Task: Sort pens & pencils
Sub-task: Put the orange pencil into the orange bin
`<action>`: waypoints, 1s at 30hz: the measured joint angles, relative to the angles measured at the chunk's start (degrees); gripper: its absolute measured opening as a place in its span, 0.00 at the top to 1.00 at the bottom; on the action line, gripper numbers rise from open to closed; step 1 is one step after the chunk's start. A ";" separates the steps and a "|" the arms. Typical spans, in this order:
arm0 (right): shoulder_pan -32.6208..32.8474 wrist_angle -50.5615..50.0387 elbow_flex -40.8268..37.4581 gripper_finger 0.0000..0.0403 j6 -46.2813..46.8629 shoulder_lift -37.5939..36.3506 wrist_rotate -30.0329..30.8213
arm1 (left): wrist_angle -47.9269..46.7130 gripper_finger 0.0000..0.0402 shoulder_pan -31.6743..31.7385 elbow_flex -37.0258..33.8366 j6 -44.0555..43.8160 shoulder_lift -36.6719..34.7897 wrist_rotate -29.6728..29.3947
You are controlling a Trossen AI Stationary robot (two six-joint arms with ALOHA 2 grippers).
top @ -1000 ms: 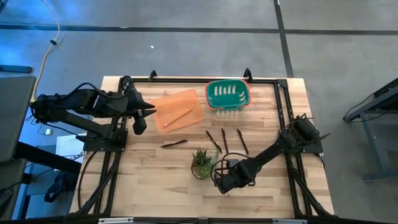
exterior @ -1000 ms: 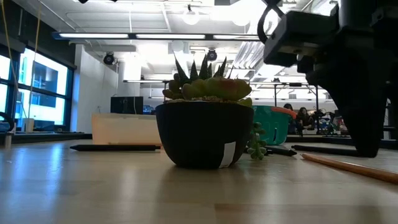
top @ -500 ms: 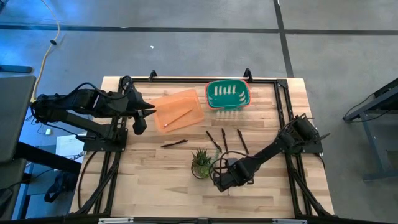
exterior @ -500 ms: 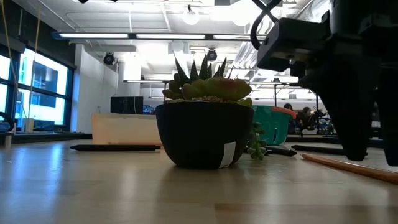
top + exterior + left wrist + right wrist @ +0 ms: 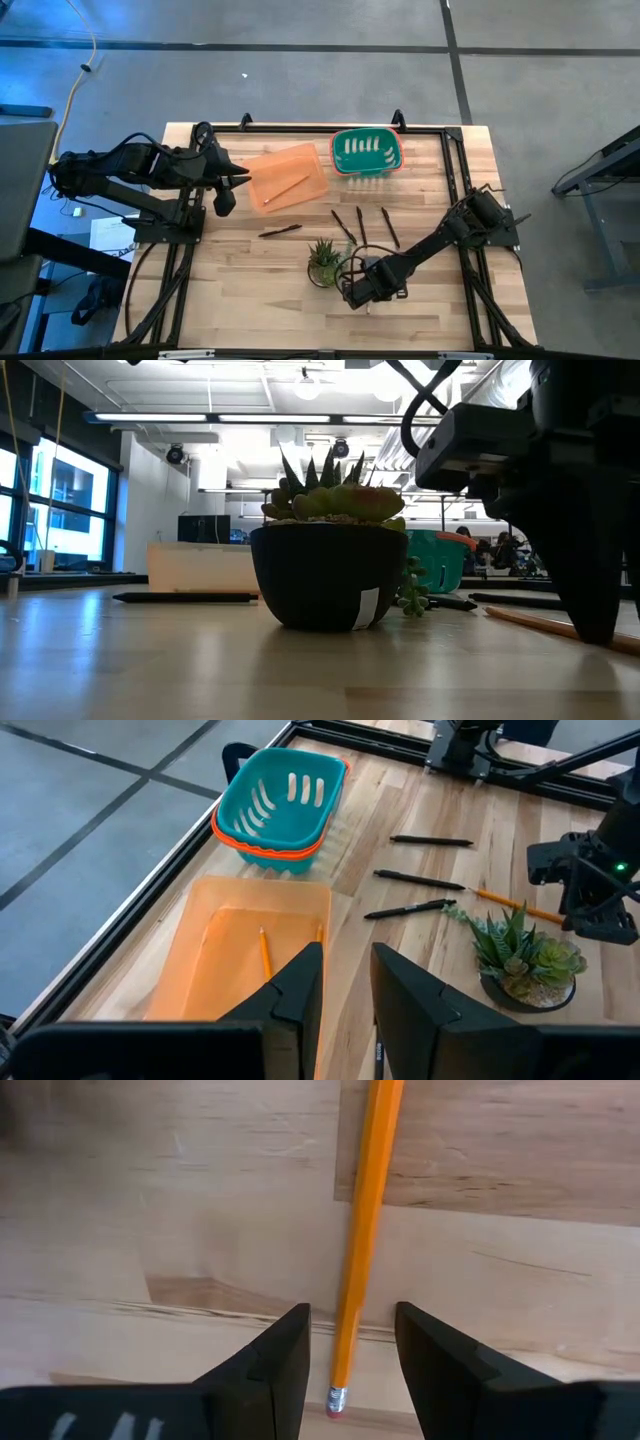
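Observation:
One orange-tan pencil (image 5: pixel 362 1230) lies flat on the table by the potted plant, also seen as pencil (image 5: pixel 515 905) and pencil (image 5: pixel 560 627). My right gripper (image 5: pixel 352 1312) is open and low over it, a finger on either side of its eraser end without touching it; it shows as right gripper (image 5: pixel 362 292). Two more pencils (image 5: pixel 265 950) lie in the orange tray (image 5: pixel 300 160). Several dark pens (image 5: pixel 361 226) and one pen (image 5: pixel 280 230) lie on the table. My left gripper (image 5: pixel 228 185) waits, open, at the tray's left edge.
A small potted plant (image 5: pixel 325 262) stands just left of my right gripper. A teal basket (image 5: pixel 366 152) sits at the far edge, right of the tray. A black frame rail runs round the table. Bare wood lies near the front edge.
My right gripper has come down very slightly toward the table, and its fingers stand on either side of the pencil's eraser end. The pencil has stayed where it lay.

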 joint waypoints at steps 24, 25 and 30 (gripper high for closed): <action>0.00 -4.15 0.04 0.82 -1.05 0.09 -3.70 | 0.00 0.81 0.02 0.00 0.00 0.00 0.59; 0.00 -4.32 0.04 0.83 -1.36 0.09 -3.74 | 0.00 0.81 0.02 0.00 0.00 0.00 0.97; 0.02 -4.93 0.04 0.90 -1.92 0.09 -3.87 | -0.02 0.81 0.00 0.00 0.00 0.00 1.86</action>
